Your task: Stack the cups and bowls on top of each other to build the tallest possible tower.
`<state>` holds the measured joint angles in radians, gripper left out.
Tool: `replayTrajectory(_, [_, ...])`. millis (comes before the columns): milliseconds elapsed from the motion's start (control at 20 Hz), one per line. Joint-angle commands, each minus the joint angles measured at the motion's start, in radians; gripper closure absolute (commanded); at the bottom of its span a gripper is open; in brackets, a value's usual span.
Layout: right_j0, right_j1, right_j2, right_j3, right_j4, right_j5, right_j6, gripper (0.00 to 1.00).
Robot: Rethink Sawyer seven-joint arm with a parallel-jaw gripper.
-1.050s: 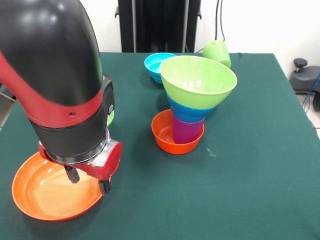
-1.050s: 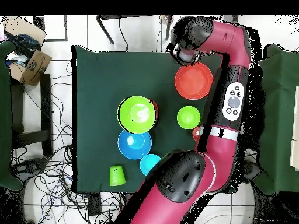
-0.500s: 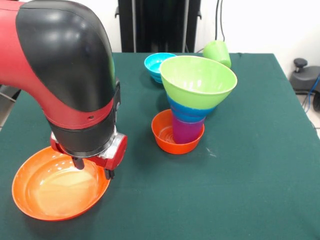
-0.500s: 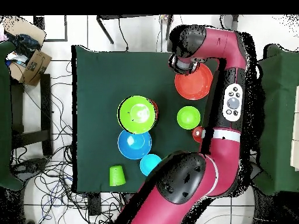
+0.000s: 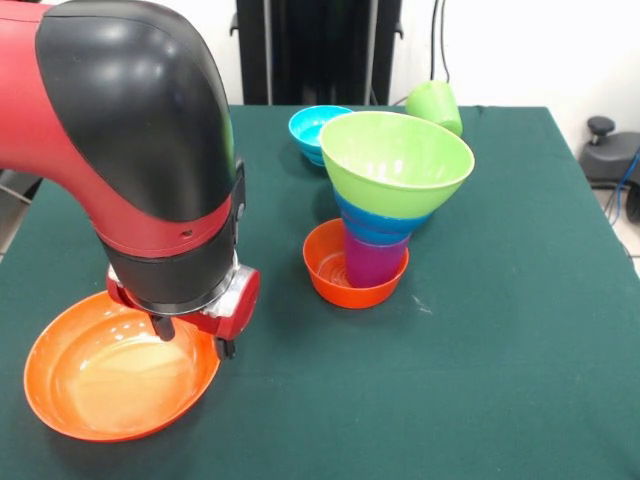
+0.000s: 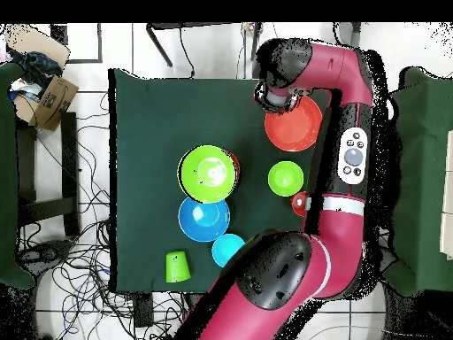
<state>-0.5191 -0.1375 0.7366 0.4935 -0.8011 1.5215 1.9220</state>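
Hand (image 5: pixel 192 337) straddles large orange bowl's (image 5: pixel 90 385) rim

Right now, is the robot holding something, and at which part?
Nothing is held for sure. The gripper is at the rim of the big orange bowl, but a hold cannot be told.

The worktop (image 5: pixel 520 330) is dark green. The tower (image 5: pixel 385 200) runs orange at the base, then purple, blue and lime green on top. A wide bowl (image 5: pixel 90 385) is orange, a small bowl (image 5: pixel 310 128) light blue, a cup (image 5: pixel 436 104) lime green. The arm (image 5: pixel 140 150) is red and black.
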Motion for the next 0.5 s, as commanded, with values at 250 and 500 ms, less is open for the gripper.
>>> replayTrajectory(250, [0.029, 0.04, -0.033, 0.047, -0.029, -0.115, -0.197, 0.0])
replayTrajectory(500, [0.035, 0.069, -0.027, 0.024, -0.04, -0.136, -0.191, 0.0])
